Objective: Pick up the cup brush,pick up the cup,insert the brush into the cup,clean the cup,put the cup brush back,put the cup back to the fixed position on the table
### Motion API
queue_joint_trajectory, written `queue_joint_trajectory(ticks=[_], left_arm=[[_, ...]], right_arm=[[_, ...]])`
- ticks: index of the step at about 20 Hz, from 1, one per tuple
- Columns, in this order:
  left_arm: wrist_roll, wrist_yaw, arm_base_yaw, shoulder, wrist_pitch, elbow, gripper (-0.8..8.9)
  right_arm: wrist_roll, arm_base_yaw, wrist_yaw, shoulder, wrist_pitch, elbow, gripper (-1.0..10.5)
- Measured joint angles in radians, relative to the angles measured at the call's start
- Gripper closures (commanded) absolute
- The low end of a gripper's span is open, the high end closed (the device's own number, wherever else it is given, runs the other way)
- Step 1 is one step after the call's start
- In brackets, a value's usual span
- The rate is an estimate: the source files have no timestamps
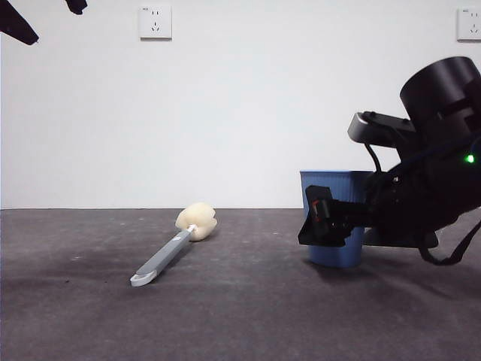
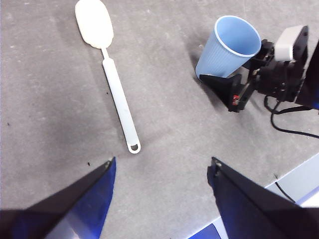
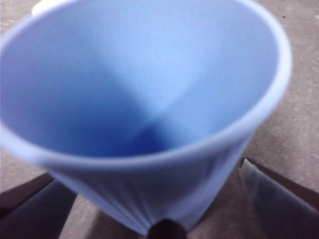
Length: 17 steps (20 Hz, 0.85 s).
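Right wrist view: right gripper (image 3: 159,199) jaws apart, flanking the cup (image 3: 149,99); closing comes next. Left gripper (image 2: 159,189) jaws apart above the cup brush (image 2: 117,94), well beside the cup.

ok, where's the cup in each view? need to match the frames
Front view: cup at right, standing on the table, right gripper around it.
Left wrist view: cup beside the right gripper.
Right wrist view: cup fills the frame.
Shared landmark: cup brush, all three views.

Even bright light, soft shadows — cup (image 3: 149,99) blurred
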Motion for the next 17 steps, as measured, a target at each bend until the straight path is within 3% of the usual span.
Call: queue_joint_trajectory(ticks=[7, 17], left_arm=[[0.01, 0.0, 0.0, 0.0, -0.001, 0.0, 4.95], [0.11, 0.036, 0.0, 0.0, -0.081, 0.0, 5.0]], right_arm=[[0.008, 0.041, 0.001, -0.27, -0.32, 0.0, 4.0], [0.094, 0.162, -0.025, -0.911, -1.209, 0.077, 4.1]])
